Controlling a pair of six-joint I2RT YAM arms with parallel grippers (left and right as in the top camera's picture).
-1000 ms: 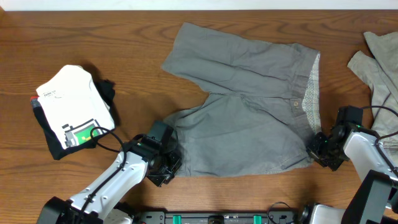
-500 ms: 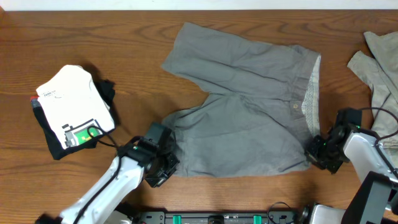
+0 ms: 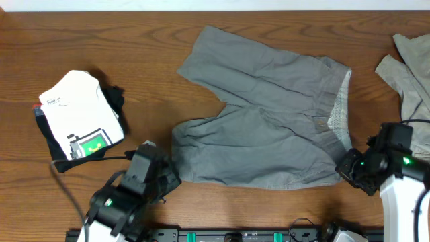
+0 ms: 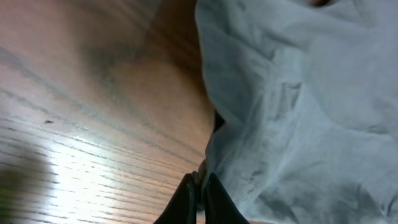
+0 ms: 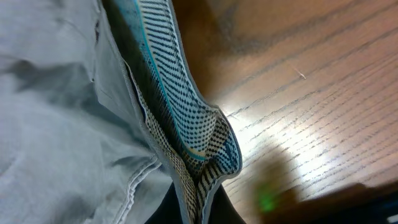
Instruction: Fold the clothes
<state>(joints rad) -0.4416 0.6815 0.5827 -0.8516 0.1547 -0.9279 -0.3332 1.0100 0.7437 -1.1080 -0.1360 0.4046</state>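
Shorts (image 3: 269,128) edge pinched, left claw (image 4: 199,182) tips cropped

Lab bench: robot arms (image 3: 124,202), wooden table (image 3: 80,27)

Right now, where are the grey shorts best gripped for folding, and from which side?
Grip the grey shorts at their two near corners, from the near side: leg hem for the left gripper, waistband end for the right gripper. They lie flat, near edge facing the arms.

Left arm (image 3: 124,200): white link shells, black joint housings, black cable (image 3: 94,160) alongside; right arm (image 3: 403,198): same finish, green indicator light (image 3: 405,160) lit; fingers (image 4: 185,202): black, narrow, tapered.
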